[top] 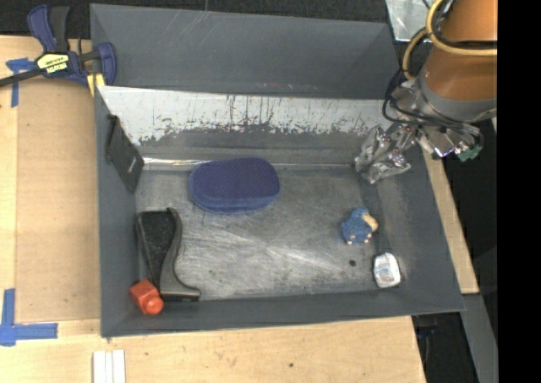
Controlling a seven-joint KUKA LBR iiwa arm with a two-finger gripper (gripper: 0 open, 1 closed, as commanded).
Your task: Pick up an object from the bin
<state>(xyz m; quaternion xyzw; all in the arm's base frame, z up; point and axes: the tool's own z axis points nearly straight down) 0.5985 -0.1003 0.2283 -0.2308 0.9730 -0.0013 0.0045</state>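
Closest to the lens, far left of the claw and well toward the near wall, lies a black handled tool with an orange-red cap. A small white-and-blue packet sits almost straight nearward of the claw, by the same wall of the bin.

The claw hangs at the back right corner with nothing visibly in it; I cannot tell whether it is spread or pressed together.

Of the 2 small things on its side, the blue-and-yellow lump is nearer, nearward and slightly left. It looks compact, with no clear long axis, so it seems the likeliest pick. A blue oval case lies well left, long axis crosswise.
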